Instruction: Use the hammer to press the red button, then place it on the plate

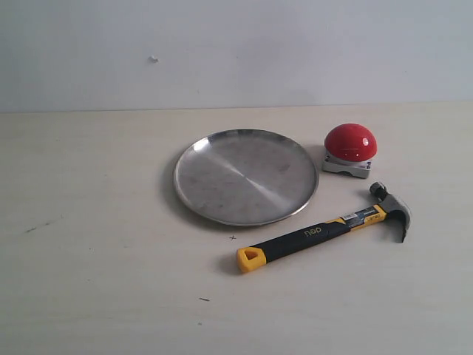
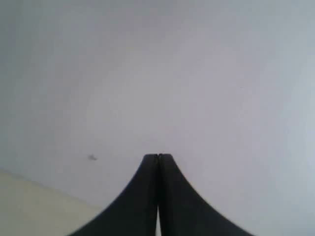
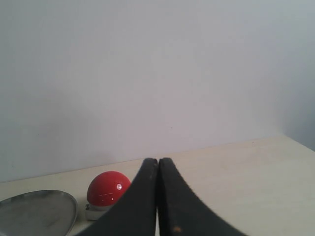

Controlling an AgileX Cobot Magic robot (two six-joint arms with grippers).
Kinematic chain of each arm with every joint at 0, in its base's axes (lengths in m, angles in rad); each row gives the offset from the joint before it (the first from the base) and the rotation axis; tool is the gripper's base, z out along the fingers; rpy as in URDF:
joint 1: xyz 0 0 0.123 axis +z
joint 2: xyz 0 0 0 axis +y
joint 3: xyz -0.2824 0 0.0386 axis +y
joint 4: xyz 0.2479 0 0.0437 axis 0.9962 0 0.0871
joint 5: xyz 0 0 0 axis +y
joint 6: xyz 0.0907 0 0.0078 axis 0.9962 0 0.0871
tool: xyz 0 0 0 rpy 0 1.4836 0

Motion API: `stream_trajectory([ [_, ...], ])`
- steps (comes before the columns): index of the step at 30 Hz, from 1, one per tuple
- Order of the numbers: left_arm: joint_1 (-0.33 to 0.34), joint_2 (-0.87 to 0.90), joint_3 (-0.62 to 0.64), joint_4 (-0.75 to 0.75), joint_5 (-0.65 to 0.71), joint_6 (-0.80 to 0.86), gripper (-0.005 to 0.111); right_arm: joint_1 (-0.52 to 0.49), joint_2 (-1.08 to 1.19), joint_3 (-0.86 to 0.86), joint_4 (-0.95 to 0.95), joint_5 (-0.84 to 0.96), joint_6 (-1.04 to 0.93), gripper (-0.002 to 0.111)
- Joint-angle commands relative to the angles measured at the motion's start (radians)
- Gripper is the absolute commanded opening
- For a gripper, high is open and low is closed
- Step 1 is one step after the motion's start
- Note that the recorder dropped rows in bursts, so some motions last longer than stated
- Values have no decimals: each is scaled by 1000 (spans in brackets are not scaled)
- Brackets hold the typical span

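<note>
- Hammer [image 1: 318, 237] lies flat on the desk [image 1: 89, 281] toward the right edge, just beside the plate [image 1: 222, 177], not touching it.
- Beyond its head, toward the far edge, sits the red button [image 1: 350, 142].
- Both the left gripper [image 2: 158, 156] and the right gripper [image 3: 158, 160] are clenched on nothing.

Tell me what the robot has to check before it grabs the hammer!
1. Is the hammer free to grab: ok, it lies flat on the table, touching nothing.
2. Is the red button uncovered: ok, it sits just beyond the hammer's head.
3. Is the plate empty: ok, nothing is on it.
4. Is the right gripper ready to grab: not ok, its jaws are shut.
5. Is the left gripper out of the way: ok, it faces mostly wall, jaws shut.
6. Is an arm over the hammer: not ok, none shows in the exterior view.
</note>
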Motion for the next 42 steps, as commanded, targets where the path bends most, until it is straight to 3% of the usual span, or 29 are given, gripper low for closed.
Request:
stream_trajectory([
  [1, 3, -6, -1, 51, -139, -3, 0, -5, -7, 4, -2, -6, -9, 0],
  [6, 7, 44, -30, 49, -136, -3, 0, -5, -7, 4, -2, -6, -9, 0],
  [10, 7, 174, -130, 181, -136, -50, 0, -5, -7, 4, -2, -6, -9, 0],
  [16, 7, 433, -342, 766, -154, -451, 0, -5, -7, 4, -2, -6, -9, 0],
  [19, 7, 543, -427, 1054, -178, -568, 0, -5, -7, 4, -2, -6, -9, 0],
  [23, 7, 657, -502, 1191, -160, -661, 0, -5, -7, 4, -2, -6, -9, 0],
  [27, 7, 729, -593, 1378, -82, -640, 0, -5, -7, 4, -2, -6, -9, 0],
  [32, 7, 738, -654, 1378, -9, -477, 0, -5, -7, 4, -2, -6, -9, 0],
  [38, 7, 738, -663, 1378, 279, -238, 0, -5, -7, 4, -2, -6, -9, 0],
  [42, 7, 740, -656, 1378, 542, 96, 0, -5, -7, 4, -2, -6, -9, 0],
])
